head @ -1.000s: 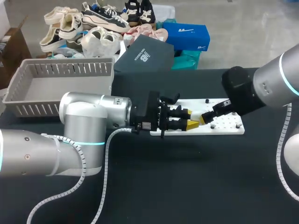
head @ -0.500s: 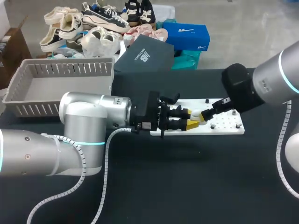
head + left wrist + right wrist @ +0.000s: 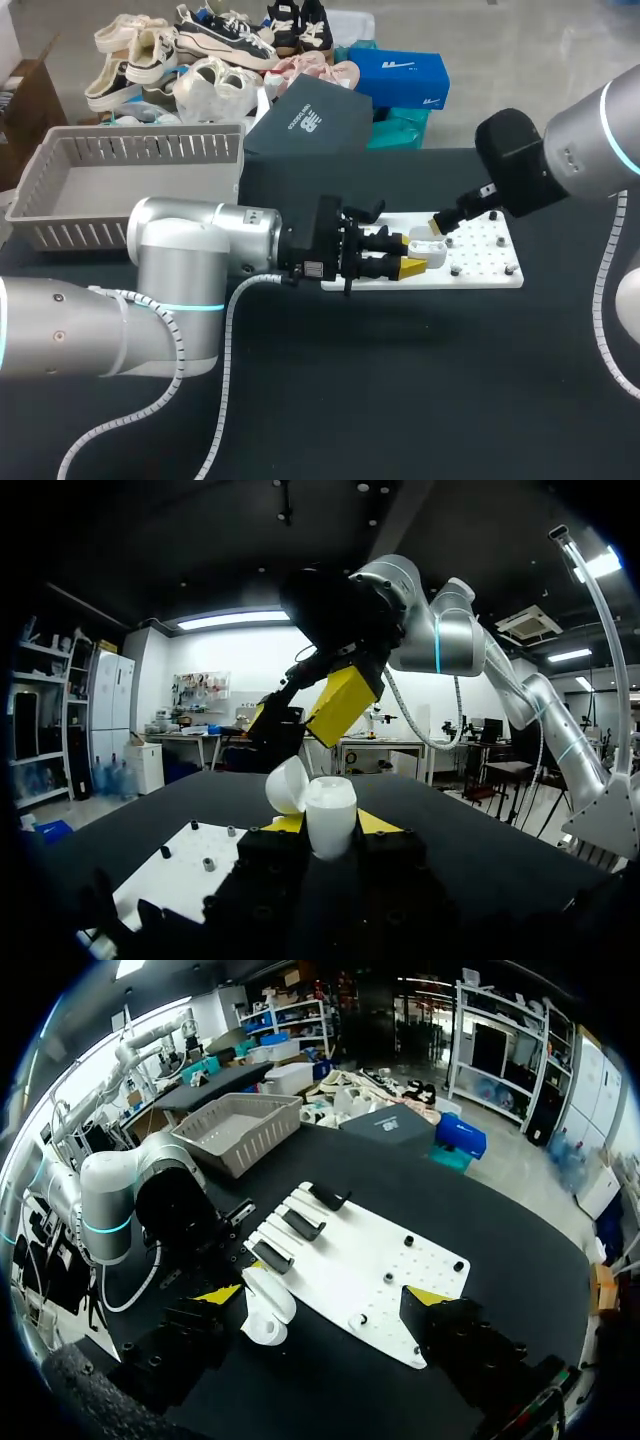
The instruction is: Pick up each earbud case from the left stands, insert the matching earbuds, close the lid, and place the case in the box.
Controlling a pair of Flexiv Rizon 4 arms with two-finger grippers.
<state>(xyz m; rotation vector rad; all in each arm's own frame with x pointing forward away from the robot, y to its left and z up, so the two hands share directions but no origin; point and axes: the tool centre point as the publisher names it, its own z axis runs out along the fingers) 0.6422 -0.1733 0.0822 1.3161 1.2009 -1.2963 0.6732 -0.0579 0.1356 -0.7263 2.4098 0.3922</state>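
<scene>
With my left end effector (image 3: pixel 408 254) clamping the lid-open earbud case (image 3: pixel 330 818) and my right end effector (image 3: pixel 440 222) spread empty, I judge closing is in hand; next, press the lid shut.

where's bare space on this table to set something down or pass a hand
Bare black table in front of the white board, and the grey basket floor. Crowded mid-board: left gripper holding the earbud case, right gripper close by.
</scene>
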